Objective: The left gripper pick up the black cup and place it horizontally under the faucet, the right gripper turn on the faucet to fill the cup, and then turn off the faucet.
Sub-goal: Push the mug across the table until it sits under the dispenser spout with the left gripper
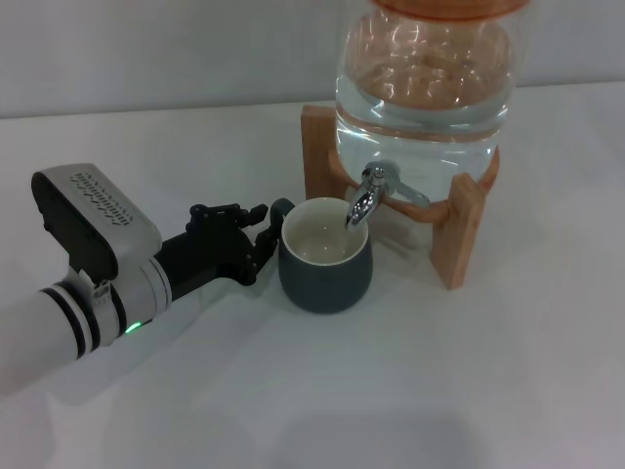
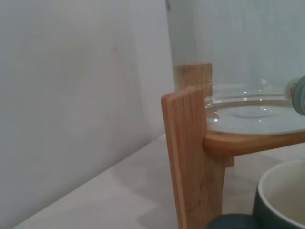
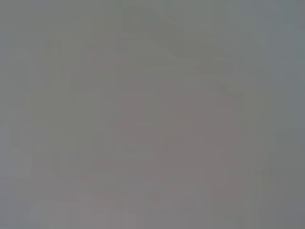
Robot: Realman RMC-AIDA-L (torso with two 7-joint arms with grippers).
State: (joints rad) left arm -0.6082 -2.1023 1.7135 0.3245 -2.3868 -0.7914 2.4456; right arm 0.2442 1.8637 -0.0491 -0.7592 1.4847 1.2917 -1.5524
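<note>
The black cup (image 1: 325,278) stands upright on the white table, cream inside, directly under the faucet (image 1: 366,198). The chrome faucet sticks out of the clear glass water jar (image 1: 425,78), its spout over the cup's rim. My left gripper (image 1: 262,234) lies just left of the cup, its black fingers spread beside the small handle (image 1: 282,207), with the tips close to or touching the cup's side. In the left wrist view the cup's rim (image 2: 281,191) shows beside the wooden stand (image 2: 190,157). The right gripper is out of view; the right wrist view shows only flat grey.
The jar rests on a wooden stand (image 1: 464,230) at the back right of the white table (image 1: 439,391). A pale wall runs behind it. My left arm (image 1: 88,293) reaches in from the left edge.
</note>
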